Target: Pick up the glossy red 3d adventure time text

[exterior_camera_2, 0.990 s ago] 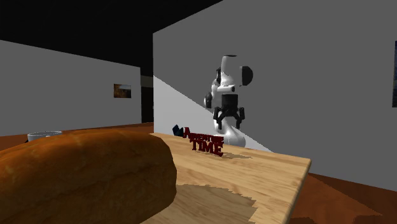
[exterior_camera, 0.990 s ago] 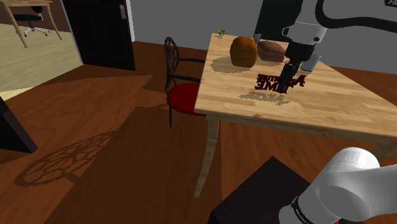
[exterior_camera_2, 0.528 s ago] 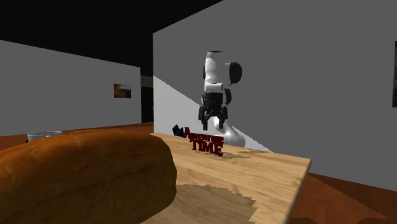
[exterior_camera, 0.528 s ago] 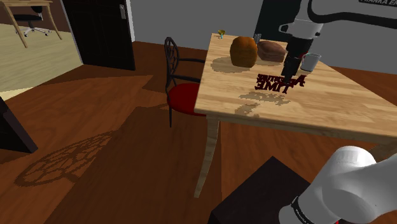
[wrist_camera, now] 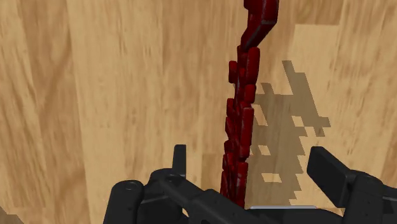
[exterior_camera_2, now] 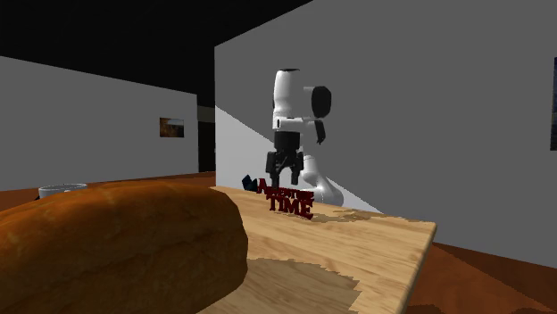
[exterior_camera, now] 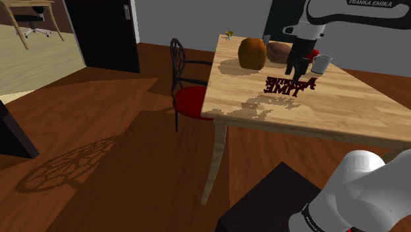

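Standing at the loaf's (exterior_camera: pixel 252 53) 4 o'clock in the shoulder view, the red text (exterior_camera: pixel 290 86) is aligned, untouched, between the fingers of the spread gripper (exterior_camera: pixel 294 68) — descent is to be kept centred before clamping.

We saw the Adventure Time text (exterior_camera: pixel 290 85) standing upright on its lower edge on the light wooden table (exterior_camera: pixel 342 112), well in from the table's edges. It was a deep, glossy red: two stacked lines of blocky raised letters, ADVENTURE above TIME, which we read plainly in the second exterior view. Seen edge-on in the wrist view, it was a thin, jagged strip that threw a blocky shadow on the wood.
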